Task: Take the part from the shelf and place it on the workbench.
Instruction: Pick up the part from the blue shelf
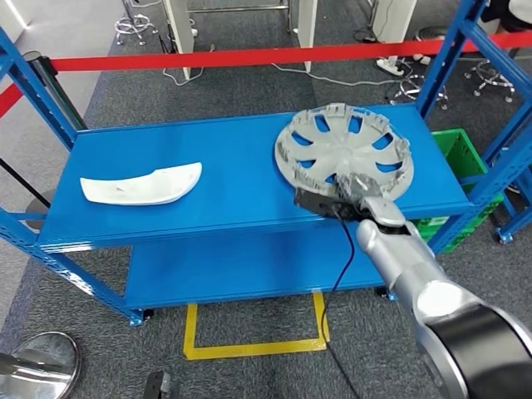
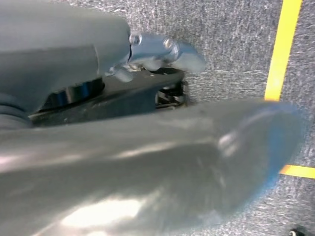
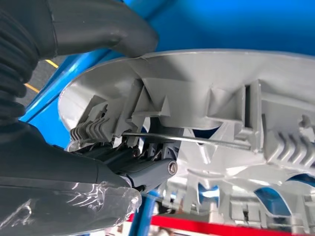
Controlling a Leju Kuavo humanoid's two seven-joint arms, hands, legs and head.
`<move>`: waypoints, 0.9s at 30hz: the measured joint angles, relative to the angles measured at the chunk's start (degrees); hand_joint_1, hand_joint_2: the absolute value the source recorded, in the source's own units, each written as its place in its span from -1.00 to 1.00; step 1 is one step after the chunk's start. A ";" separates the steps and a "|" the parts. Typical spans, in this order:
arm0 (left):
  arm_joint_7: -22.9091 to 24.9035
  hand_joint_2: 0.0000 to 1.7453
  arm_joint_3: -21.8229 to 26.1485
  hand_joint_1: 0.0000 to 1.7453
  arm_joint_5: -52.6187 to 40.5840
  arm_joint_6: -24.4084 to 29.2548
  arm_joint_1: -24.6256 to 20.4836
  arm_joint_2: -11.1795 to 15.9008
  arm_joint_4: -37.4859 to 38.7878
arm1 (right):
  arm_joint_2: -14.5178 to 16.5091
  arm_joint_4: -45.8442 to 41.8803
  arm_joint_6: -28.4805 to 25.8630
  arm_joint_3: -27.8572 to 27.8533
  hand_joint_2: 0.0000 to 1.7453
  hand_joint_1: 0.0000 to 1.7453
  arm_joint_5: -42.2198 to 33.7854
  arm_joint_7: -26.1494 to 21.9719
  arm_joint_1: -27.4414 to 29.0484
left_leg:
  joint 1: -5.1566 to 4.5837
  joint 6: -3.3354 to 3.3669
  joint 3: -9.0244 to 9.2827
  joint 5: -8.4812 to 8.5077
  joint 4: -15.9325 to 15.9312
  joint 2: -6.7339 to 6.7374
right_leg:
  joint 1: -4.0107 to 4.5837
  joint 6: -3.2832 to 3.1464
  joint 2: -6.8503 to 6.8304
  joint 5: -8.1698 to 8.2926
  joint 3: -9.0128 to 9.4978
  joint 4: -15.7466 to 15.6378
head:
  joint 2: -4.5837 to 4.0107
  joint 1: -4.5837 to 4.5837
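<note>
Hubcap [image 1: 343, 150] sits on the blue shelf [image 1: 238, 179], its near rim held by the right hand [image 1: 352, 196]. Left hand [image 2: 163, 51]: fingers too blurry to tell.

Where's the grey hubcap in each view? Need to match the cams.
Head view: hubcap lies at the right end of the blue shelf, right hand at its near rim.
Left wrist view: not in it.
Right wrist view: hubcap close up, rim and clips showing.
Shared landmark: blue shelf.
</note>
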 joint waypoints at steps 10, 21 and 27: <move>-0.20 -1.00 0.01 -1.00 0.37 0.12 -0.06 -0.07 0.00 | 0.15 -0.25 -0.26 0.02 1.00 1.00 -0.50 -0.80 -0.49 | -0.06 1.00 1.53 4.30 -5.36 0.07 | 0.45 1.14 0.13 0.02 -0.63 0.19 | 0.00 -0.18; 0.72 0.00 0.54 -1.00 2.87 -3.09 0.16 -0.08 0.00 | 0.15 -0.57 -1.08 0.20 1.00 1.00 -0.95 -1.54 0.90 | -0.08 2.92 2.10 4.08 -5.88 -0.14 | 0.24 2.16 -0.08 -2.11 -6.58 10.54 | 0.00 0.52; 1.72 1.00 1.20 -1.00 3.05 -3.40 0.04 -0.06 0.00 | 0.49 -0.71 -1.21 0.56 1.00 1.00 -1.09 -1.98 0.47 | -0.35 1.30 2.31 3.70 -5.94 -0.16 | 0.33 0.91 0.11 0.63 -1.67 0.63 | 0.00 0.54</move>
